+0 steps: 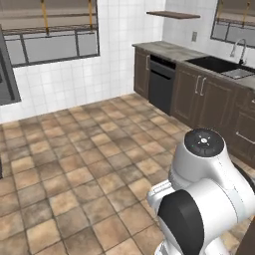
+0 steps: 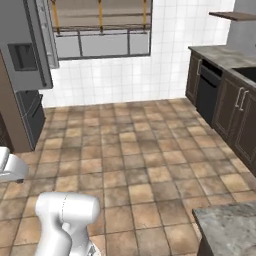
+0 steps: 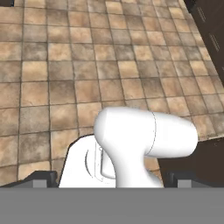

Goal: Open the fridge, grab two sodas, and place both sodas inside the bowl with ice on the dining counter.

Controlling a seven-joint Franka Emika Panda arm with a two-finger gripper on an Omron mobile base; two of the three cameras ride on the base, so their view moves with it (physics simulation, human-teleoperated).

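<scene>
Jaws: we see the two small dark finger tips of our gripper at the bottom of the hand view, standing wide apart with nothing between them; we hold no bottle.

Fridge: the tall grey French-door fridge with a dark dispenser recess stands at the upper left of the right base view, well apart from us across the floor. Its upper door looks swung out, though we cannot tell how far, and the inside is hidden from us. A grey slab at the left edge of the left base view may be the same fridge.

Sodas: we cannot make out the cola bottles; we judge that they sit inside the fridge.

Dining counter: a corner of the grey-brown marbled stone countertop shows at the lower right of the right base view, near our base. The bowl is out of sight.

Surroundings: brown tiled floor lies between us and everything; dark wooden cabinets with a sink run along the right wall.

Step in hand: we judge that we are in transit, at the fetching stage, with no soda delivered.

Next move: we need to drive toward the fridge, face its open side, and reach in with jaws spread for the first bottle.
</scene>
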